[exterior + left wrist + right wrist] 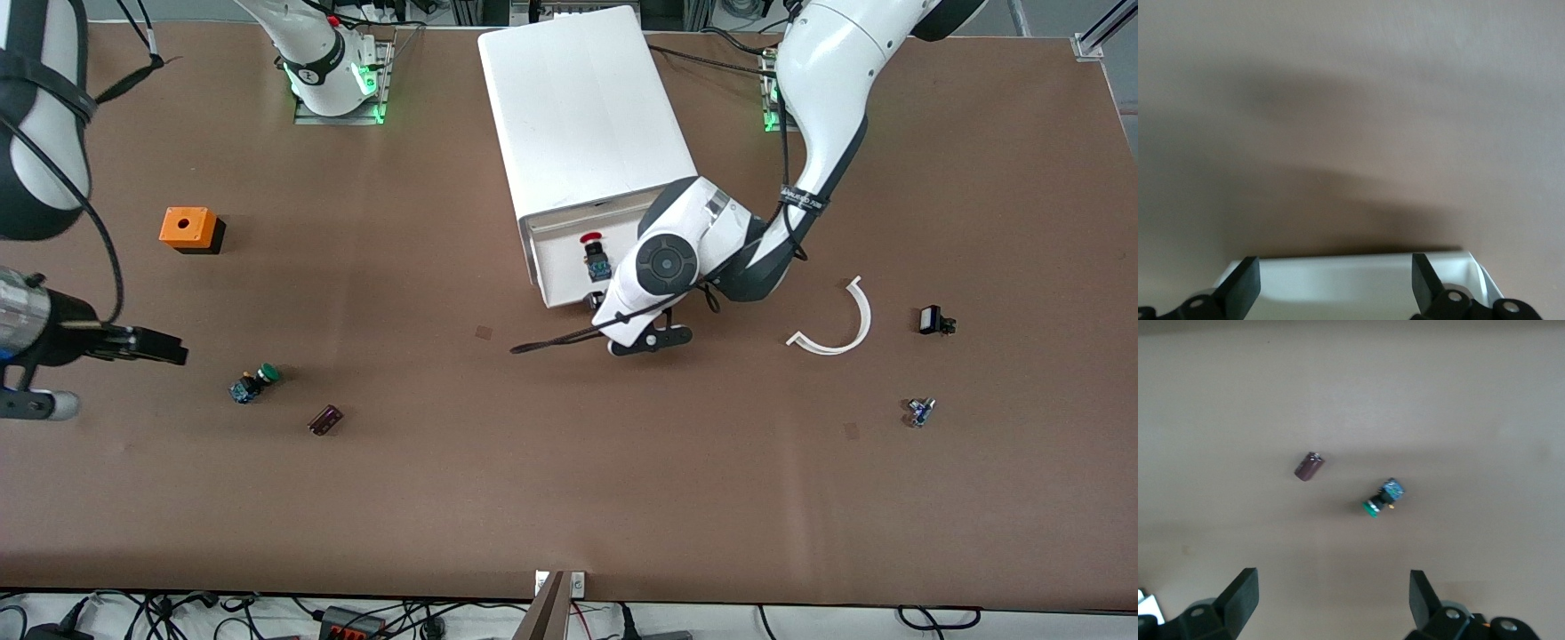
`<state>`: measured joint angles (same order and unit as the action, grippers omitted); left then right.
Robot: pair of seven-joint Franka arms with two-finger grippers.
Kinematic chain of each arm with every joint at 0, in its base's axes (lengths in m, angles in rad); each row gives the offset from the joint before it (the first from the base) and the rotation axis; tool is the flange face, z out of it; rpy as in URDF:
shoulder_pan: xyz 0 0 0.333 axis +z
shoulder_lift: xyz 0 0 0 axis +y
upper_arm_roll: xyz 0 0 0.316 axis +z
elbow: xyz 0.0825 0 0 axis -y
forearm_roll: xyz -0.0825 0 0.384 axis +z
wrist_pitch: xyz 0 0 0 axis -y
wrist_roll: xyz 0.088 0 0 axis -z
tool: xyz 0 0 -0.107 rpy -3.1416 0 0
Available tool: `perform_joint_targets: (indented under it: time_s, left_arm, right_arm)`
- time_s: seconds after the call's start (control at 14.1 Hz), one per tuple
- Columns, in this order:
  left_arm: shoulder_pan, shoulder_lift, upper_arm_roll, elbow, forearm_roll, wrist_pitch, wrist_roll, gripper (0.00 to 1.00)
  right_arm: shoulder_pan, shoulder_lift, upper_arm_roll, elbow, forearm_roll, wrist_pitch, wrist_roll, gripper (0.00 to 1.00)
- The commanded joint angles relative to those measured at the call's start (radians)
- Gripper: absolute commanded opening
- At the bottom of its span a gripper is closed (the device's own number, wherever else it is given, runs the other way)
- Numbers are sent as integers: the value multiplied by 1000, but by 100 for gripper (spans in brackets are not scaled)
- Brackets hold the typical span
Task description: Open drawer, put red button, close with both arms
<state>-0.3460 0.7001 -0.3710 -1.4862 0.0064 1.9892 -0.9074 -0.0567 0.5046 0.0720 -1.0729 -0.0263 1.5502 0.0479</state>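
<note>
The white cabinet (pixel 582 107) stands at the table's middle, by the robots' bases. Its lowest drawer (pixel 556 258) is pulled out toward the front camera. The red button (pixel 594 253) lies inside it, red cap toward the cabinet. My left gripper (pixel 597 302) is at the drawer's front edge, mostly hidden under its own wrist. In the left wrist view it (pixel 1335 283) is open, with the drawer's white rim (pixel 1338 280) between the fingers. My right gripper (pixel 147 342) is open and empty, over the table at the right arm's end; it (pixel 1335 600) holds nothing.
An orange box (pixel 188 229), a green-capped button (pixel 255 382) and a small purple cylinder (pixel 325 420) lie near the right gripper; the right wrist view shows the button (pixel 1381 500) and cylinder (pixel 1309 466). A white curved strip (pixel 840 324) and two small parts (pixel 932 320) (pixel 919 412) lie toward the left arm's end.
</note>
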Motion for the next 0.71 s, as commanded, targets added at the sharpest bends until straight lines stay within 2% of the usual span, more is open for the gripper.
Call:
perform_joint_targets:
  time_s: [0.0, 0.21, 0.36, 0.5, 0.64]
  left_arm:
    - [22, -48, -68, -77, -14, -1, -85, 100]
    - [41, -50, -133, -83, -14, -61, -148, 100]
    - [64, -56, -166, -85, -16, -92, -150, 100]
    - [68, -56, -177, -83, -16, -101, -153, 100]
    - [68, -54, -183, -83, -16, -102, -153, 100]
  right_arm:
    - [26, -134, -63, -152, 2, -1, -65, 100]
    - [37, -247, -75, -277, -12, 7, -66, 100]
    - [31, -277, -77, -308, -14, 1, -66, 100]
    - [26, -291, -78, -331, -14, 2, -66, 100]
    - [26, -339, -78, -407, -14, 25, -65, 100]
